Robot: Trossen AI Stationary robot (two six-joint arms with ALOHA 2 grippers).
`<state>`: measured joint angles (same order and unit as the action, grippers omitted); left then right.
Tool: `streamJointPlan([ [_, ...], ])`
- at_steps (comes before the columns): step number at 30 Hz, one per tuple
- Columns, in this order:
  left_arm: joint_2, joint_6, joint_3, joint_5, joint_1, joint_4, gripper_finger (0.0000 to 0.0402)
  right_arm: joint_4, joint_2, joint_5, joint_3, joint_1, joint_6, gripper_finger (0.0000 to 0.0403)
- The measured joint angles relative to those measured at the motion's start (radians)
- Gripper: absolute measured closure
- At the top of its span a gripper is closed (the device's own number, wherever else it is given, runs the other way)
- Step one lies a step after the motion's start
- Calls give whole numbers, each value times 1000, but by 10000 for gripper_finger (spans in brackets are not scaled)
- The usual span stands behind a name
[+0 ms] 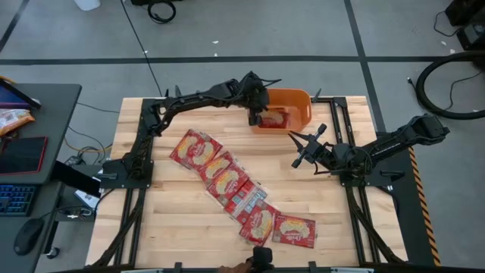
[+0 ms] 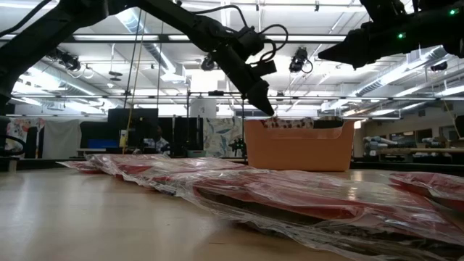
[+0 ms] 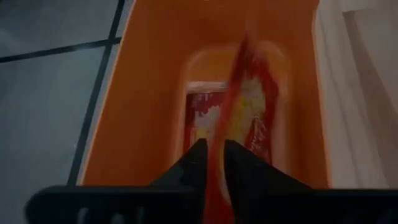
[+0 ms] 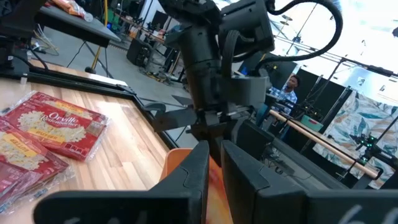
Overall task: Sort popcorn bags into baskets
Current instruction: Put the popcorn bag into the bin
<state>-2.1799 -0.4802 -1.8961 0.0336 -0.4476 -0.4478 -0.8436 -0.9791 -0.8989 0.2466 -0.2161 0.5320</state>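
Note:
The orange basket (image 1: 300,101) stands on the table's far side. My left gripper (image 1: 259,115) reaches over it, opening to let go of a red popcorn bag (image 3: 249,106) inside. Another packet (image 3: 199,115) lies flat on the basket's bottom. Several more popcorn bags (image 1: 227,178) lie flat in an overlapping row across the table's middle toward its near edge, and they also show in the low view (image 2: 254,188). My right gripper (image 1: 299,148) hovers right of the row, near the basket, with its fingers together, touching nothing. My left gripper parts its two fingers to release the red popcorn bag, coming from above and pointing down into the basket. The bag is edge-on below the fingers, inside the orange walls. I cannot tell whether its lower end touches the bottom.
Black arm frames run along the table's left and right sides (image 1: 125,163). A dark desk with a keyboard (image 1: 17,199) and an orange snack bag (image 1: 11,117) stands left of the table. A person (image 4: 289,87) sits in the room beyond. Bare wood lies left of the packet row.

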Motion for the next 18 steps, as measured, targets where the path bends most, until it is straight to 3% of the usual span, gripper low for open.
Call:
streamJointPlan([
  [6,1,-15,-12,-251,45,-1,296,7,0,-2,0,0,-1,355],
  [12,9,-100,-141,-125,119,-403,293,10,0,-23,0,0,2,355],
  [18,9,-51,-227,-42,213,-642,292,10,0,-23,0,0,3,355],
])
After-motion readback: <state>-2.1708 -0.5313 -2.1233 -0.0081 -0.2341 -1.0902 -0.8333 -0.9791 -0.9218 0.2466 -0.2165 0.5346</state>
